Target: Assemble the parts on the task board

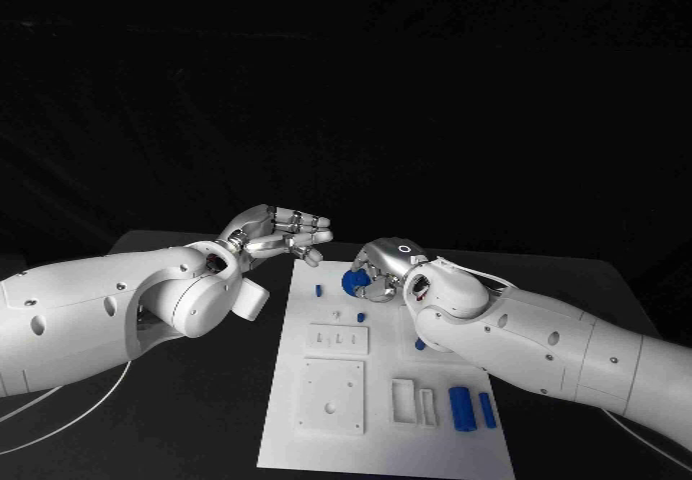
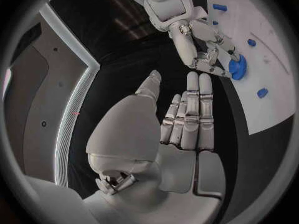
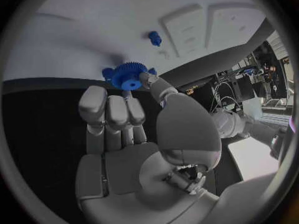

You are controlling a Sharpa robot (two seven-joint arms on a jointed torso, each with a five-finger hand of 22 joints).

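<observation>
Centrally, the head view shows the white task board (image 1: 387,400) lying on the black tabletop (image 1: 188,420), with the right robot hand (image 1: 381,272) lowered over its far end and pinching a blue gear (image 1: 356,282) at its fingertips. The left robot hand (image 1: 280,234) hovers just beyond the board's far left corner, fingers extended side by side and holding nothing. The right hand is thus plainly the nearer to the gear, which lies at its own fingertips, on the board side. Two blue bars (image 1: 472,408) lie near the board's near right end, well apart from both hands.

Left wrist view: the left hand (image 2: 187,119) has its fingers straight and together, empty; beyond them the right hand (image 2: 209,52) holds the gear (image 2: 237,66) above the board (image 2: 274,99) surface.

Right wrist view: the right hand (image 3: 134,129) grips the gear (image 3: 129,76) between thumb and fingertips, the toothed disc held clear of the board (image 3: 93,30). A small blue part (image 3: 154,37) stands near, apart from the gear. Seating the gear probably calls for a straight push down onto the board.
</observation>
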